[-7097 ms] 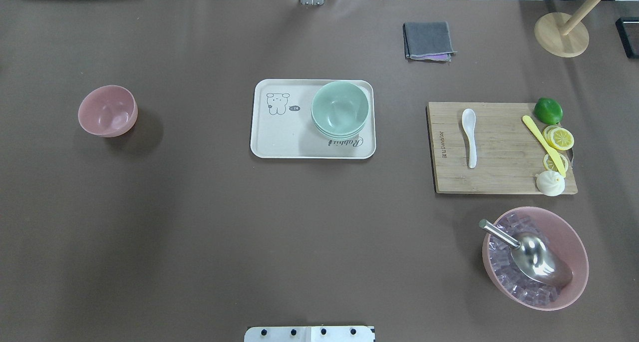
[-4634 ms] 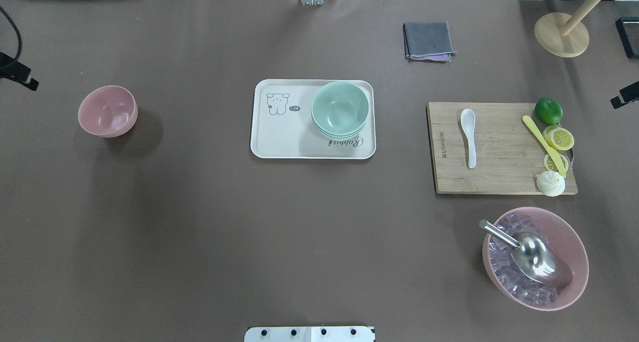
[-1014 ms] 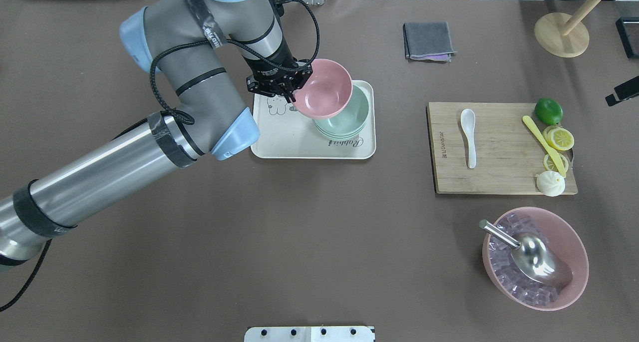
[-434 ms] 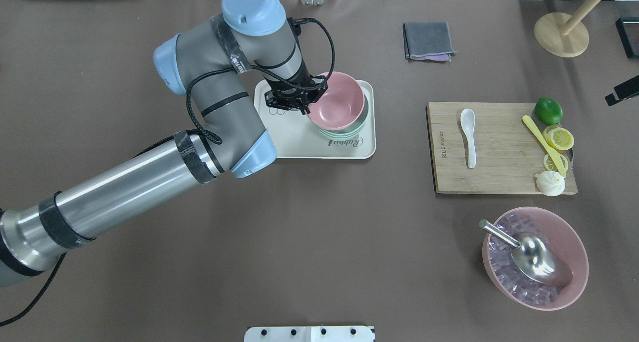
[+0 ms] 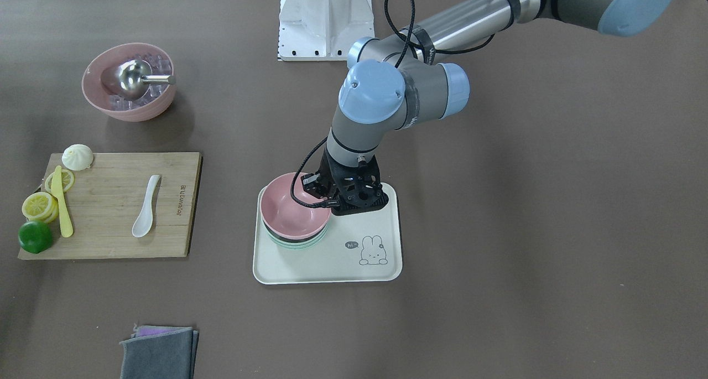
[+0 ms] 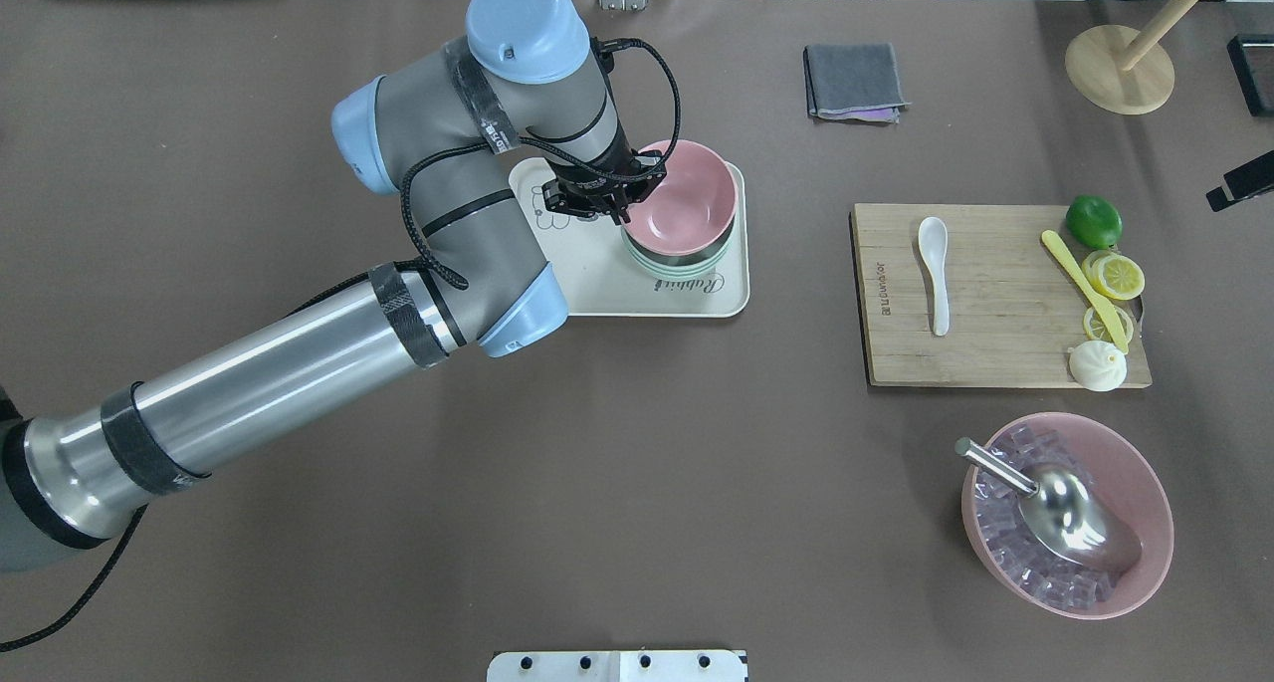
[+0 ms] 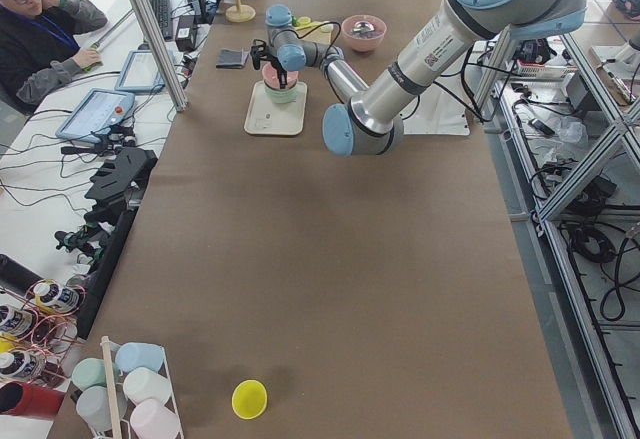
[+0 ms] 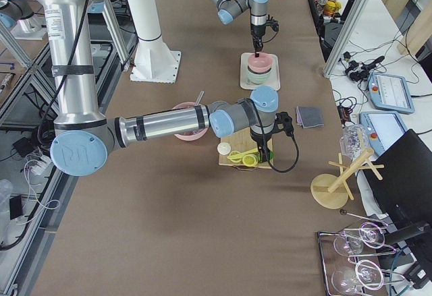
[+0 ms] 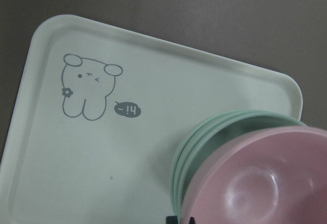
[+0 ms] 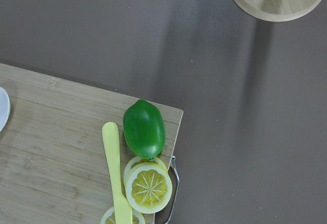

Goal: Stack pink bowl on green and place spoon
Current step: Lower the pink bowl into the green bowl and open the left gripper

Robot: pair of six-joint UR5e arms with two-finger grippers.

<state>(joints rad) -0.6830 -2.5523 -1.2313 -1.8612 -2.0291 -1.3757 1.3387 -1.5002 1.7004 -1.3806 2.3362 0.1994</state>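
Observation:
My left gripper (image 6: 622,199) is shut on the near rim of the pink bowl (image 6: 687,204), which is held just above the green bowl stack (image 6: 679,263) on the cream tray (image 6: 597,284). A thin dark gap shows under the pink bowl (image 5: 290,207) in the front view, so it does not rest fully yet. The white spoon (image 6: 936,274) lies on the wooden cutting board (image 6: 995,304). My right gripper (image 8: 268,154) hovers over the board's lime corner; I cannot tell if it is open or shut.
On the board lie a lime (image 6: 1093,221), lemon slices (image 6: 1117,276), a yellow knife (image 6: 1083,289) and a bun (image 6: 1097,365). A large pink bowl of ice with a metal scoop (image 6: 1067,513) stands front right. A grey cloth (image 6: 854,82) and a wooden stand (image 6: 1119,68) are at the back.
My left arm has carried the pink bowl to the right, from the table at the left to level just above the green stack. The spoon has not moved.

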